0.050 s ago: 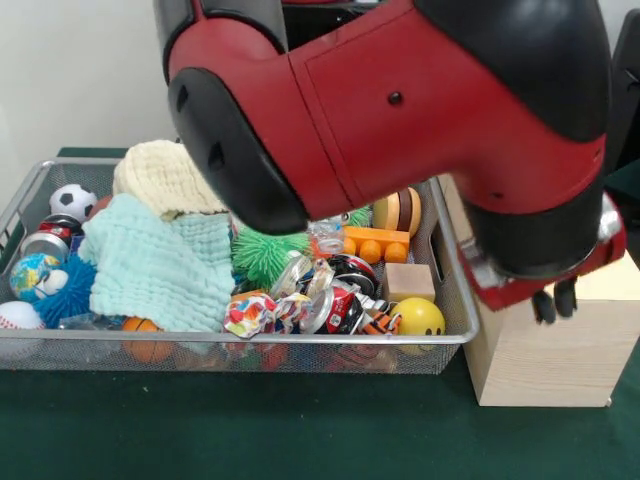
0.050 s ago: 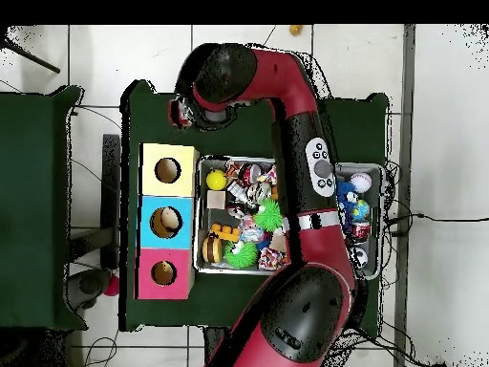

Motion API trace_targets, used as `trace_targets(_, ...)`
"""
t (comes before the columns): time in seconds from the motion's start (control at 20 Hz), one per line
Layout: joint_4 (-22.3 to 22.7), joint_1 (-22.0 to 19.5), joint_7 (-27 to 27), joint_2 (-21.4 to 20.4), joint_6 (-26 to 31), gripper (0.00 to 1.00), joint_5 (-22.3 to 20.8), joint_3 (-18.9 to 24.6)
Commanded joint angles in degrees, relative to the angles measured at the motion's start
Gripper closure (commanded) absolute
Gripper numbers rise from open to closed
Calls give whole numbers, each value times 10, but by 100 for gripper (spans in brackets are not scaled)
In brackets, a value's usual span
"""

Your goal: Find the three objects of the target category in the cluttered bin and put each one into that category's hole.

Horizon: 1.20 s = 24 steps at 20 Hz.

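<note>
The wire bin (image 1: 455, 335) holds mixed clutter: a yellow smiley ball (image 1: 420, 318), a soccer ball (image 1: 72, 200), a baseball (image 1: 18, 316), a globe ball (image 1: 30, 272), a green spiky ball (image 1: 265, 255) and an orange block (image 1: 375, 243). My gripper (image 1: 555, 302) hangs outside the bin, just in front of the wooden box (image 1: 545, 355). From overhead the gripper (image 2: 180, 111) sits just past the box's yellow end. The box top shows a yellow hole (image 2: 167, 170), a blue hole (image 2: 165, 222) and a pink hole (image 2: 163, 272). Nothing shows in the gripper.
A mint cloth (image 1: 160, 265) and a cream knit cloth (image 1: 165, 178) cover the bin's left middle. A toy burger (image 1: 398, 212), a wooden cube (image 1: 408, 282) and cans (image 1: 55, 235) lie among the clutter. My red arm (image 2: 296, 143) spans the bin, hiding its centre.
</note>
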Motion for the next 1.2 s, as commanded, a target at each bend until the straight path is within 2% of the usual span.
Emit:
trace_targets(0.05,-45,-3,-253,-35,-55,100,-73,-57)
trace_targets(0.15,-54,0,-204,-52,-43,100,-92,-81)
trace_targets(0.3,-57,3,-194,-70,-63,100,-123,-100)
trace_targets(0.4,-38,-5,-174,-73,-99,100,-116,-102)
trace_targets(0.55,21,-26,-120,-84,-193,100,-101,-113)
trace_targets(0.65,40,-32,-91,-85,-235,100,-93,-121)
trace_targets(1.2,35,-15,-82,-83,-274,100,-67,-158)
